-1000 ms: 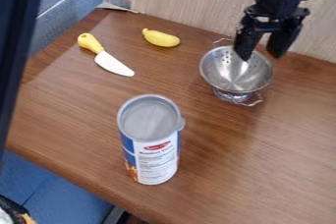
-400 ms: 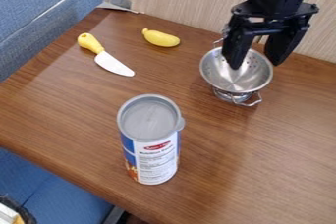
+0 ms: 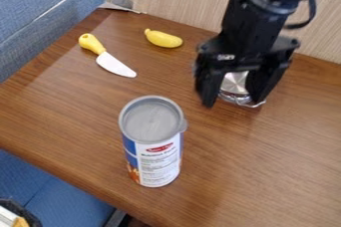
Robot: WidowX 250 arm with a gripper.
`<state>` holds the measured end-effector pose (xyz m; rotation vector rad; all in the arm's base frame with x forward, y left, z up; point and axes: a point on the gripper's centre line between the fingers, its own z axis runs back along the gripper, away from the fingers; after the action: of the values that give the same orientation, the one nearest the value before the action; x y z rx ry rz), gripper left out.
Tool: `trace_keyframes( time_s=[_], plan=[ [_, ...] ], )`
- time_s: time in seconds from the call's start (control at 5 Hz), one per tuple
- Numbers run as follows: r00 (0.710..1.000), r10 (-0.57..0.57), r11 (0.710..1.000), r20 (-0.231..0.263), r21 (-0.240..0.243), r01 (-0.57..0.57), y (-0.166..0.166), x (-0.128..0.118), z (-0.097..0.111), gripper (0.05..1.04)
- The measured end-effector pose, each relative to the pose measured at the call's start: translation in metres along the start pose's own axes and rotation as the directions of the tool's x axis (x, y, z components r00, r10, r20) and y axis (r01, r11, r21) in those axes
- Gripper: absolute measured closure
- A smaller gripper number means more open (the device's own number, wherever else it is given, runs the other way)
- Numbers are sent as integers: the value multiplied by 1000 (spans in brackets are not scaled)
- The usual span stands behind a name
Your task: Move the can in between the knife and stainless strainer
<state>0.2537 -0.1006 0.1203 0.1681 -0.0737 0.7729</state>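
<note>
Can upright near desk's front edge, untouched. Gripper spread, holding nothing, now forward and left, closer to can; likely approaching for grasp. Placement between knife and strainer still pending.
</note>
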Motion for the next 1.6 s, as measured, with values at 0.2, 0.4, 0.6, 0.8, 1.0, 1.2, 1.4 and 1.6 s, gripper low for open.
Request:
trace_keyframes(
  time_s=[0.2,0.4,0.6,0.8,1.0,1.2,1.4,1.6],
  plan=[
    [999,-36,999,-23,15,37,18,-14,-10,83],
    [994,-98,995,-49,12,98,35,-36,-17,83],
    [992,-110,993,-56,29,112,47,-44,-26,83],
    [992,-118,991,-48,59,121,57,-50,-35,83],
    [993,-114,990,-29,86,116,63,-48,-43,83],
    [996,-87,990,-33,110,90,64,-39,-52,83],
    [997,-65,991,-28,116,68,63,-32,-57,83],
    [999,-33,994,-27,106,36,55,-21,-59,83]
  ],
)
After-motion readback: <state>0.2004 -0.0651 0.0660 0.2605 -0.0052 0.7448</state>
